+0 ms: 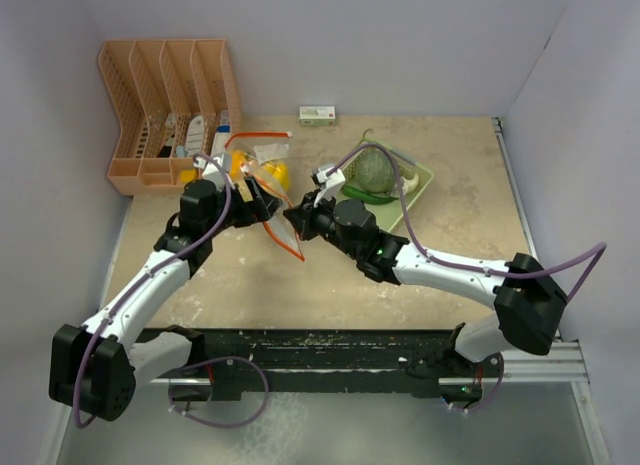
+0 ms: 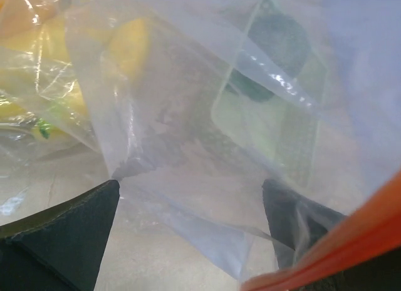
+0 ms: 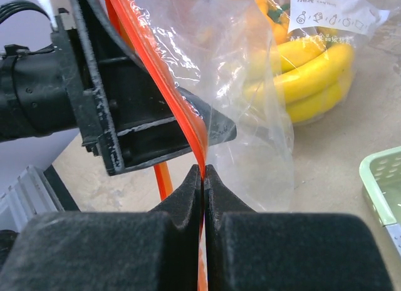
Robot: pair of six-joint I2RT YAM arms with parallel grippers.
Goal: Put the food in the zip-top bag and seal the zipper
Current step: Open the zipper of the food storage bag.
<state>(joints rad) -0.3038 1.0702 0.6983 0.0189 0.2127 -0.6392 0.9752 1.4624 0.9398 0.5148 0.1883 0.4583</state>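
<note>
**Bag pinched at the zipper, half the produce yet to load**

The right gripper (image 3: 202, 172) has its jaws clamped tight on the orange zipper strip (image 3: 153, 72). That looks like an anchor, so the mouth can't slump. Opposite it, the left gripper (image 2: 191, 191) shows its jaws spread wide with clear film stretched across them, apparently propping the zip-top bag (image 3: 250, 116) open rather than gripping it.

The bag is held up between the two grippers over the worktop (image 1: 330, 275), and the yellow banana bunch (image 3: 319, 72) is already inside. The netted melon (image 1: 375, 168) and dark green cucumber (image 1: 368, 195) lie in the pale green basket (image 1: 415, 200) near the far edge, just beside the right arm. I judge it too early to seal, because one gripper has to let go to fetch them.
</note>
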